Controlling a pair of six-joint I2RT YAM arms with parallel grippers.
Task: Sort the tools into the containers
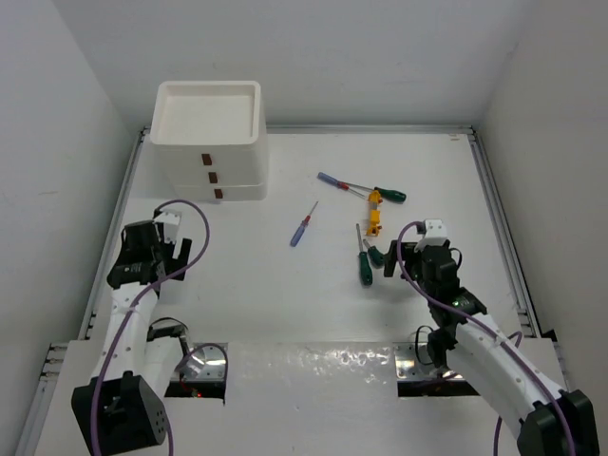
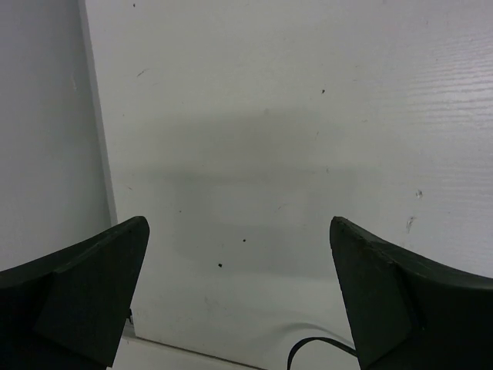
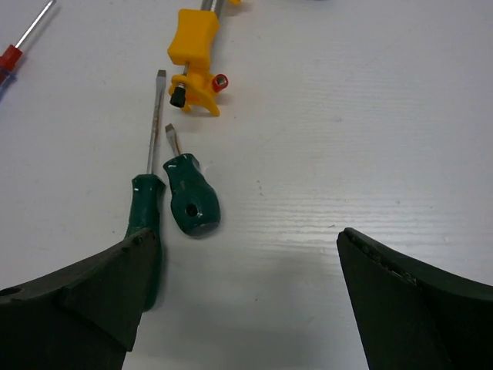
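The white stacked container (image 1: 209, 133) stands at the back left, with a shallow top tray and three drawers with brown tabs. Several screwdrivers lie right of centre: a blue-red one (image 1: 303, 226), another (image 1: 337, 182), a dark green one (image 1: 389, 195), and a yellow tool (image 1: 374, 211). A long green screwdriver (image 3: 146, 208) and a stubby green one (image 3: 190, 202) lie just ahead-left of my right gripper (image 3: 244, 237), which is open and empty. My left gripper (image 2: 239, 223) is open over bare table, at the left (image 1: 166, 252).
A raised rail (image 1: 499, 228) borders the table on the right and another runs along the left side (image 2: 96, 116). White walls enclose the back and sides. A dark cable (image 2: 323, 347) loops below the left gripper.
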